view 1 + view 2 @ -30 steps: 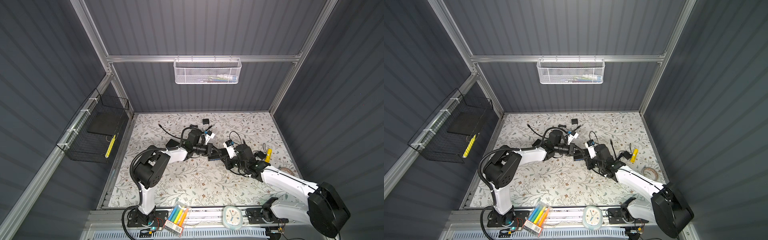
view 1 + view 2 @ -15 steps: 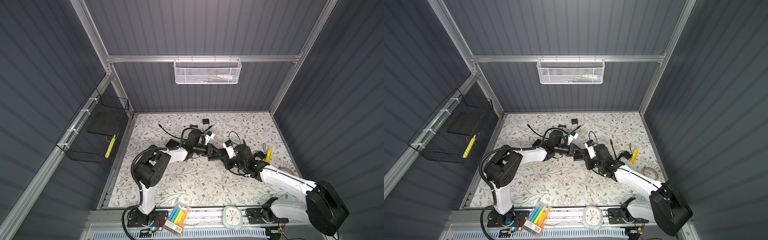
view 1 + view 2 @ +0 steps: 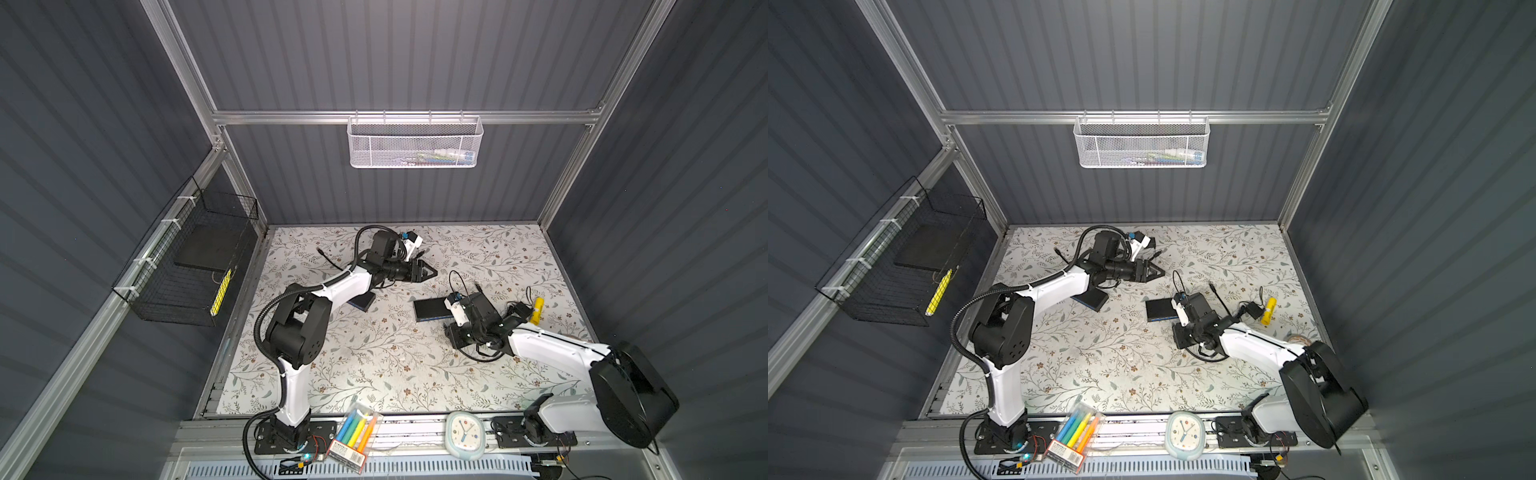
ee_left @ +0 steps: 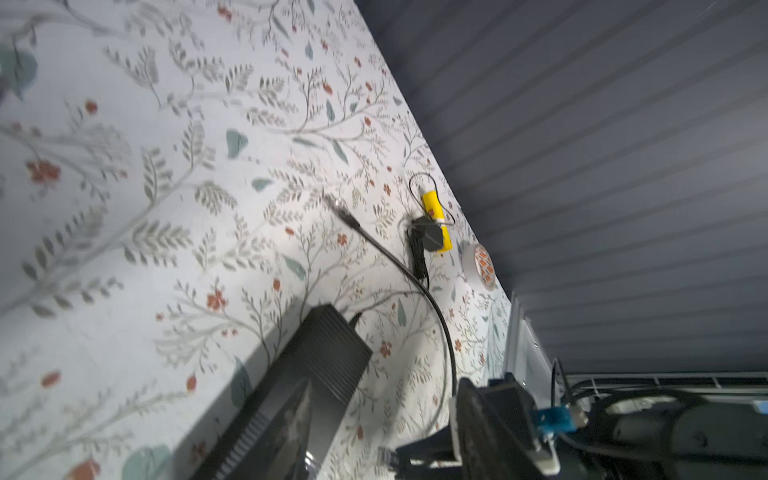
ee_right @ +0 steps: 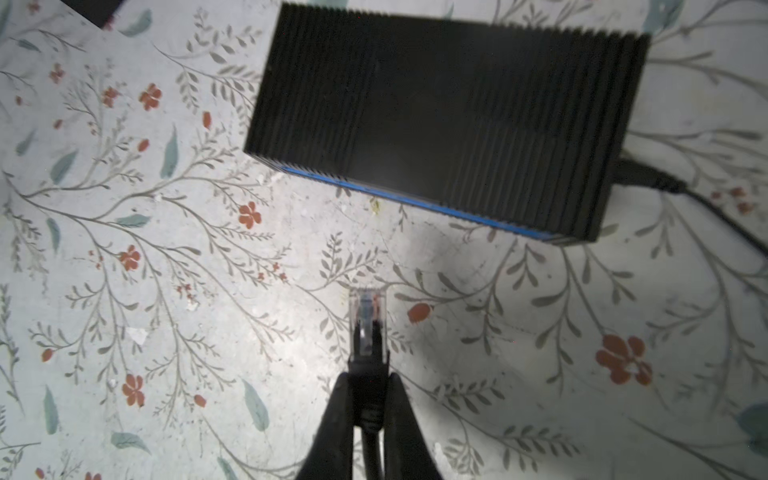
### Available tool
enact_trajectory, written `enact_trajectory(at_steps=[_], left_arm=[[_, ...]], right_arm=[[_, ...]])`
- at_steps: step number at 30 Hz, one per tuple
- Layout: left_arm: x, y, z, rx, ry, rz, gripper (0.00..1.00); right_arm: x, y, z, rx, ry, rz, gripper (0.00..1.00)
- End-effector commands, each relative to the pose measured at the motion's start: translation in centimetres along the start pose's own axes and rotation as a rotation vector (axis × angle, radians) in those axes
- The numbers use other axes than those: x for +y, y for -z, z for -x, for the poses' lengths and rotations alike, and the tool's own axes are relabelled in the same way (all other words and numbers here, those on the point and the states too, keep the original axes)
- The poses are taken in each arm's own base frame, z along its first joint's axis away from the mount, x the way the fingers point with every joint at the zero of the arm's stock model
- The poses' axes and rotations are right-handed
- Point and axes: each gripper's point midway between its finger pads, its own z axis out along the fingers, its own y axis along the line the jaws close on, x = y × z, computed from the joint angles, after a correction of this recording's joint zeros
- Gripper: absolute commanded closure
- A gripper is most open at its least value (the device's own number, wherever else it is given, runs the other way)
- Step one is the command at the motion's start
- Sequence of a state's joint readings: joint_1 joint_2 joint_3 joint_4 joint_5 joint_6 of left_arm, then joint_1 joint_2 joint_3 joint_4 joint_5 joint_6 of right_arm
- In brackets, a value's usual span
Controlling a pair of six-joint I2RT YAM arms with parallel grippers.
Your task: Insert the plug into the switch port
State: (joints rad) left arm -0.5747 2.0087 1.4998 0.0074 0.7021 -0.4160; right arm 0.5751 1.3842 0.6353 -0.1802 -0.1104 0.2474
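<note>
The right pincer [image 5: 368, 384] clenches the black boot of a clear Ethernet plug [image 5: 367, 318] over the floral-patterned table [image 5: 166, 249], its two dark fingers [image 5: 338, 407] pressed against either side of the cable. The plug's tip points at the blue-edged long side of the black ribbed network switch [image 5: 444, 120], which lies flat on the table. A strip of bare table separates the two, and the plug is not yet inserted. A black power lead [image 5: 648, 183] enters the switch's short end. In a top view the switch [image 3: 430, 309] sits right of the table's centre, just beside the right arm's wrist, which hides the plug from above. The left pincer [image 3: 426, 272] hangs released toward the back of the table, apart from the switch, its jaws spread in a V with nothing between them. A second black box [image 3: 360, 302] with a blue edge lies partly beneath the left arm. Near the right wall rest a yellow cylinder [image 3: 537, 309], a small black adapter [image 4: 432, 239] just beside it, and a roll of tape [image 4: 478, 266]. A loose black cable [image 4: 376, 245] ends in a connector on the table between them and the switch. On the front rail lie a pack of coloured markers [image 3: 353, 434] and a small clock [image 3: 465, 434]. A white mesh basket [image 3: 413, 141] hangs on the back wall and a black wire basket [image 3: 195, 266] on the left wall.
</note>
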Motion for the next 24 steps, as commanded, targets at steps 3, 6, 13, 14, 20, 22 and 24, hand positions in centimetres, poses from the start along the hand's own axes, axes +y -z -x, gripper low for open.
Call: enact_trajectory(at_steps=[3,6,13,14,20,22,24], left_arm=[[4.7,-2.5,-3.3,0.131,-0.003,0.113,0.46],[5.7,-3.6,-4.1,0.167,-0.008,0.126,0.46],[7.4,-5.3,-6.1,0.234,0.017,0.108,0.48],[7.5,-5.4,-6.2,0.237,0.02,0.105,0.48],[7.8,-6.2,-6.6,0.251,0.028,0.077,0.49],[7.8,-6.5,-6.9,0.258,0.034,0.064,0.49],[7.7,-6.7,-7.4,0.268,0.036,0.055,0.5]], right_arm=[[-0.9,-0.6,0.8,0.054,-0.021,-0.077,1.0],[-1.3,-1.1,1.1,0.07,-0.019,-0.104,1.0],[-1.5,-2.1,1.4,0.1,-0.022,-0.123,1.0],[-1.5,-2.2,1.3,0.107,-0.022,-0.126,1.0],[-1.5,-2.7,1.6,0.121,-0.022,-0.126,1.0],[-1.5,-2.8,1.7,0.124,-0.024,-0.131,1.0],[-1.7,-2.9,1.8,0.125,-0.027,-0.138,1.0]])
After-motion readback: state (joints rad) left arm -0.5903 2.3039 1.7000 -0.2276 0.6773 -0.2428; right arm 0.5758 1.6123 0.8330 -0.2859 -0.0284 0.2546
